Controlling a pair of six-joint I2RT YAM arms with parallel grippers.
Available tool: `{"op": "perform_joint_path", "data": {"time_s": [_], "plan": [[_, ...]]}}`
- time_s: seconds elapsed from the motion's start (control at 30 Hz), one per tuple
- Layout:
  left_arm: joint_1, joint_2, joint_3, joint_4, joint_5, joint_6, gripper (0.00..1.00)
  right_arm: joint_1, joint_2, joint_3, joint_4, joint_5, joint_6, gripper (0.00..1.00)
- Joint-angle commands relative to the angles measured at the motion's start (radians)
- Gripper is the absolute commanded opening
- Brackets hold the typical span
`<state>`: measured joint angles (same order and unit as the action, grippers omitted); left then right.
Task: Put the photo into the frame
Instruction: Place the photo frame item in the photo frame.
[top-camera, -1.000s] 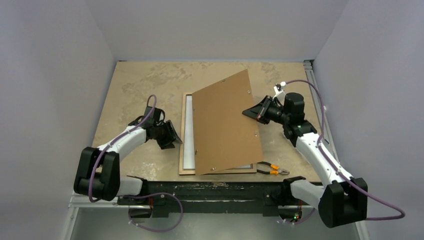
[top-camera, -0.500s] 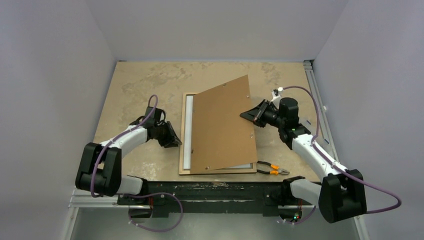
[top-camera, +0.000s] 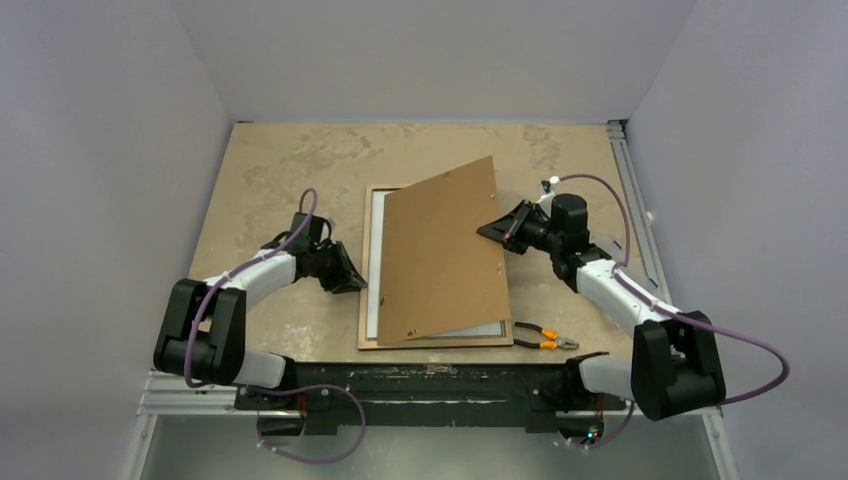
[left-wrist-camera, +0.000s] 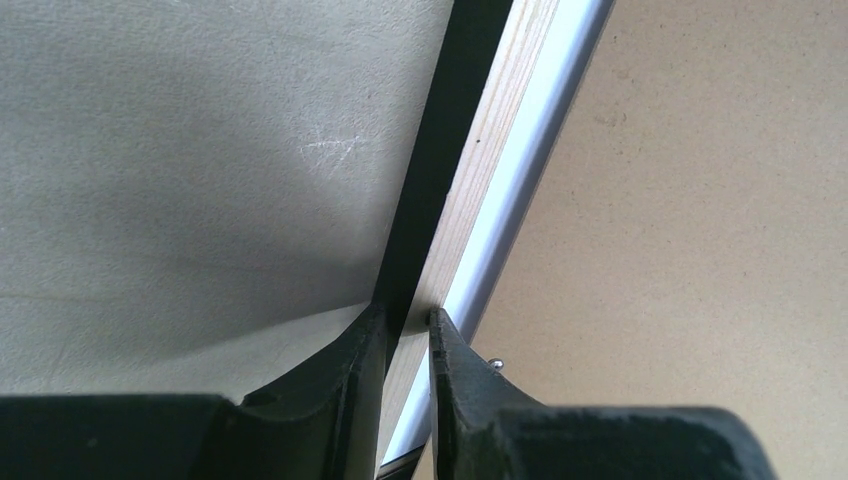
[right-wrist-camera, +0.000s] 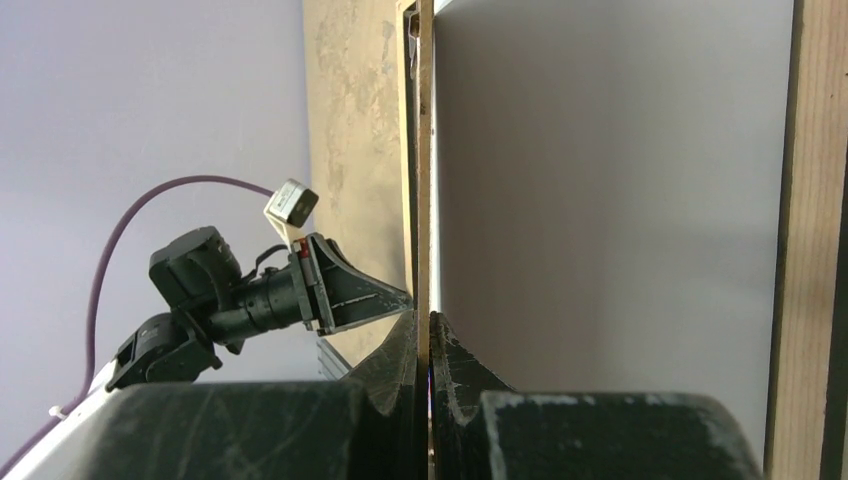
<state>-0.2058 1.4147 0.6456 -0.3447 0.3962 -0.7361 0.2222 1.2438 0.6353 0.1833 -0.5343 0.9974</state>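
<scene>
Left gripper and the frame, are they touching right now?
Touching. The left wrist view shows the left gripper pinching the frame by its rail, with no gap on either side.

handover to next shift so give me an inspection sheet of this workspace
surface: tan mottled table, dark near edge
job's things: frame flat, back up; photo in it, white side up
clutter: board tilted over frame; pliers by frame's near right corner
claws: left claw shut on frame's left rail; right claw shut on board's edge
cables: purple cable along each arm
surroundings: grey walls on three sides
</scene>
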Motion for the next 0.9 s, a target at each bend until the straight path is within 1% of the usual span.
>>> {"op": "perform_joint_path", "data": {"time_s": [0.0,0.37,0.87], "plan": [[0.0,0.039,-0.023,0.012,-0.044,0.033,0.19,0.005,0.006,0.02,0.106,-0.017,0.01,0.0],[0.0,0.055,-0.015,0.003,-0.043,0.042,0.17,0.005,0.052,0.053,0.122,-0.024,-0.041,0.0],[0.0,0.071,-0.008,-0.001,-0.04,0.05,0.15,0.013,0.118,0.054,0.205,-0.053,-0.061,0.0]]}}
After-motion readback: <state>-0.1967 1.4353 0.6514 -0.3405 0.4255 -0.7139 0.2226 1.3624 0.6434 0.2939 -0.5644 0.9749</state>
